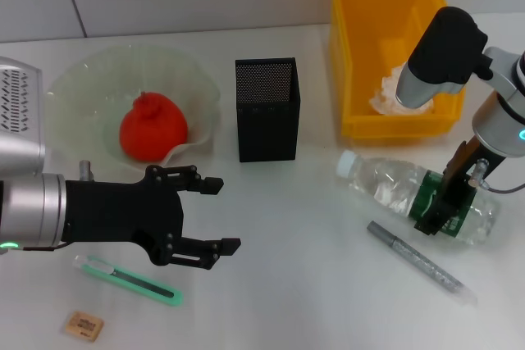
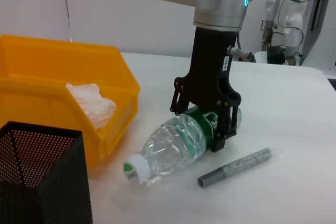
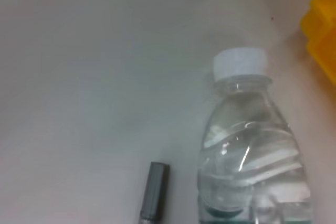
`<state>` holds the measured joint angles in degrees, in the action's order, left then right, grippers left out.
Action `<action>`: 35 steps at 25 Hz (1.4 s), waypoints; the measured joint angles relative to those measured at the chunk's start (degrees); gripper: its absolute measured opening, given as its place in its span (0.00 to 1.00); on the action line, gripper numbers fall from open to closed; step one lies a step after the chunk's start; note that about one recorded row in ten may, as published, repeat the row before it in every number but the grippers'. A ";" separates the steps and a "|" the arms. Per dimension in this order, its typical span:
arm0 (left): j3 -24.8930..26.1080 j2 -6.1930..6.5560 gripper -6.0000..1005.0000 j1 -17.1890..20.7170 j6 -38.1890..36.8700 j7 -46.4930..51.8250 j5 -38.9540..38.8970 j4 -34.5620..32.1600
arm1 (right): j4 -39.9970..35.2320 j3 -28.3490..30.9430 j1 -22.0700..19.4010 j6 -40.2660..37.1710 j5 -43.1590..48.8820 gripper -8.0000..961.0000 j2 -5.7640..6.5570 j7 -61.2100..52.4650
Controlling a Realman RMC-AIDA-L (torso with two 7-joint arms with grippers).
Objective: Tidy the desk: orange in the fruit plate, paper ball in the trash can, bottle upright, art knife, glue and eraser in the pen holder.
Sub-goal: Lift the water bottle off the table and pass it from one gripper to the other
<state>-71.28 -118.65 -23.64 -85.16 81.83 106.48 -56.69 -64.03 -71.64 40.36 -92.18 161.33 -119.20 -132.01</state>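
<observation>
My right gripper (image 2: 206,124) straddles the green label of the bottle (image 1: 414,196), lying on its side right of the pen holder (image 1: 267,109), jaws closed around it. The round bottle could roll or slip as I tilt it up. My left gripper (image 1: 197,217) hovers open, empty

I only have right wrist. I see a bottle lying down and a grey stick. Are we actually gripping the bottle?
Observer: In the left wrist view the right gripper straddles the bottle at its green label.
Operator: Paper ball done?
Observer: Yes, white paper ball sits in the yellow bin.
Operator: Orange?
Observer: It's in the fruit plate; red.
Operator: Left arm?
Observer: Left gripper open, above the green art knife.
</observation>
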 joint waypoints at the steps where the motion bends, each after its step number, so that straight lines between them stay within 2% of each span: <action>1: 0.00 0.00 0.74 0.00 0.00 0.00 0.00 0.00 | 0.00 0.00 0.00 0.00 0.00 0.81 0.00 0.00; 9: 0.00 0.00 0.74 0.09 0.00 0.00 0.04 0.00 | -7.10 0.07 -2.80 -1.05 -1.67 0.79 -0.15 -0.01; 18: 0.00 0.00 0.73 0.09 0.00 0.00 0.03 -0.01 | -11.21 0.00 -4.78 -2.40 -3.48 0.79 -0.12 -0.01; 28: 0.20 0.00 0.73 0.13 0.11 0.00 -0.03 0.02 | -22.88 0.01 -10.98 -4.99 -9.03 0.79 -0.05 0.06; 35: 0.17 0.00 0.73 0.18 0.18 0.09 -0.20 0.00 | -32.86 0.54 -17.57 -6.40 -13.40 0.79 -0.27 0.33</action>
<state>-71.11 -118.65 -23.46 -84.98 81.92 106.28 -56.69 -96.89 -71.09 22.79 -98.58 147.93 -119.48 -131.67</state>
